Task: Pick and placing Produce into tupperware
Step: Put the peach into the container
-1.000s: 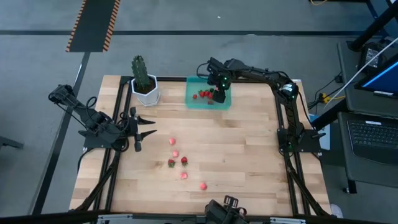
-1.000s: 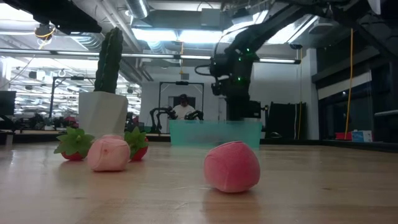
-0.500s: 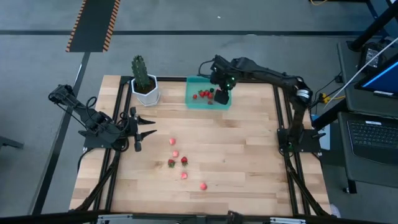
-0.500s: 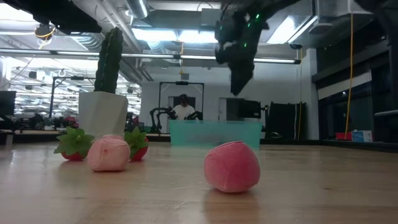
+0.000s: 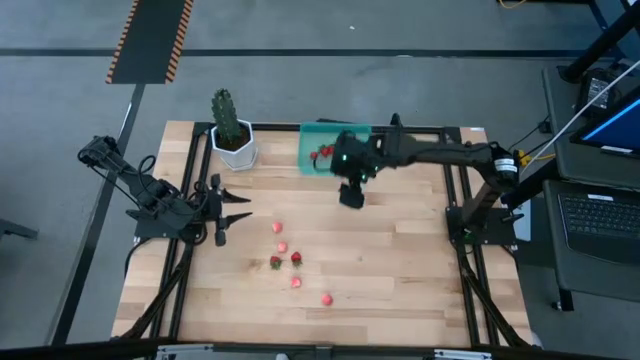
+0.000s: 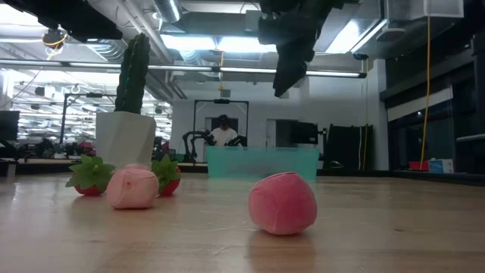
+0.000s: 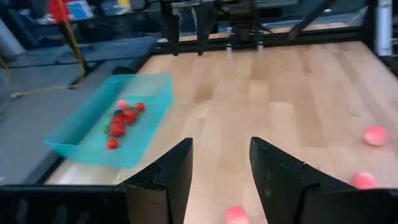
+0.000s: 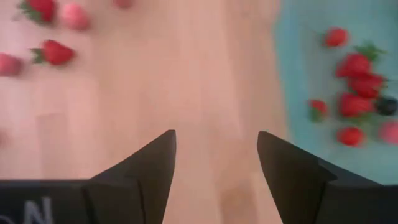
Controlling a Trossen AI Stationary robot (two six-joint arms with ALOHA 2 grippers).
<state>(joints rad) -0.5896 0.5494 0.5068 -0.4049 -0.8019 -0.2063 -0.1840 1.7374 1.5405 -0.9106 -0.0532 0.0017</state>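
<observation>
Nearest you on the table (image 5: 400,260), you have six berries (image 5: 296,259) lying loose on the wood, toward seven o'clock of the tabletop's middle: two pale pink ones at the top of the cluster, two red ones with green tops side by side in the middle, a pink one just below, and one more pink one alone toward five o'clock of the rest. The low view shows that lone pink one closest, with a pink and two green-topped red ones behind it. At nine o'clock the left gripper (image 5: 222,212) waits at the table's edge, fingers spread apart and holding nothing, as its own wrist view confirms. Farther in, the right gripper (image 5: 351,194) hangs over bare wood just at six o'clock of the container (image 5: 312,165), raised well above the table; its fingers stand wide apart with nothing between them. Farthest, at twelve o'clock, the teal container sits against the back edge, beside one cactus (image 5: 226,113) in one white pot (image 5: 236,148) at its nine o'clock. Your right wrist view shows roughly eight pieces inside: about six red, one pink and one dark berry (image 8: 386,105), though blur makes that count unsure. So you appear a little past halfway: the container holds over half the fruit, six remain outside, and the empty right gripper looks headed for the next pick.
</observation>
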